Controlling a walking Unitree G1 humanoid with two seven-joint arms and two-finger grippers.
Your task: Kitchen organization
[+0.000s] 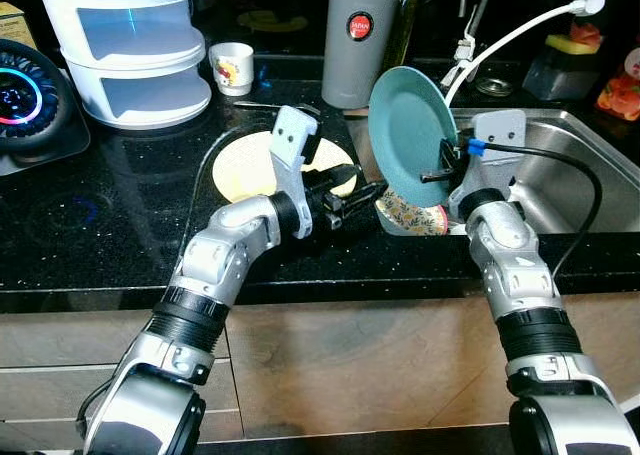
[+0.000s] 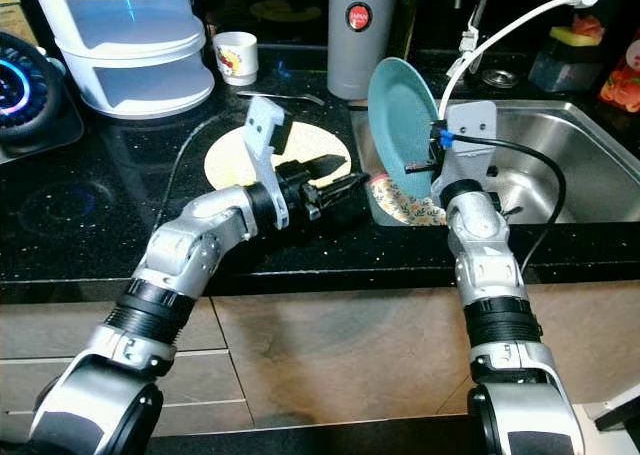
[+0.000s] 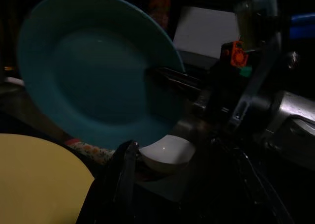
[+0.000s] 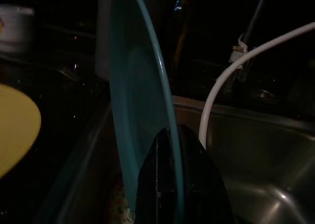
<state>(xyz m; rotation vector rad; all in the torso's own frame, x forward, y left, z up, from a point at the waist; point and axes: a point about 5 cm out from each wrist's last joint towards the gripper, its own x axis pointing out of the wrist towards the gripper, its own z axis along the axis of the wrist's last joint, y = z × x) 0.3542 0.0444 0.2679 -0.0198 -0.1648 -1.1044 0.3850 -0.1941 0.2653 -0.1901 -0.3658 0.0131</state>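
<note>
Teal plate (image 1: 410, 133): held on edge, nearly upright, above the left end of the steel sink (image 1: 575, 180). Right end effector (image 2: 425, 155) pinches its rim, one black finger on each face, as the right wrist view shows.

Floral plate (image 1: 410, 215): lies low in the sink's left end, directly under the teal plate, with a white dish part (image 3: 167, 152) beside it.

Left end effector (image 1: 362, 193): extended over the black bench (image 1: 90, 245) toward the sink's left edge, tips just short of the floral plate and beside the teal plate's lower rim. Fingers appear slightly parted, holding nothing.

Yellow plate (image 1: 245, 165): flat on the bench, partly beneath the left wrist.

Surroundings, rear of bench: white stacked containers (image 1: 130, 45) at far left; small printed cup (image 1: 232, 67) beside them; tall grey flask (image 1: 358, 35) with a red label, just behind the teal plate. A white hose (image 1: 520, 35) arcs over the sink behind the plate. Round device with a lit blue dial (image 1: 22, 97) at the left edge.
</note>
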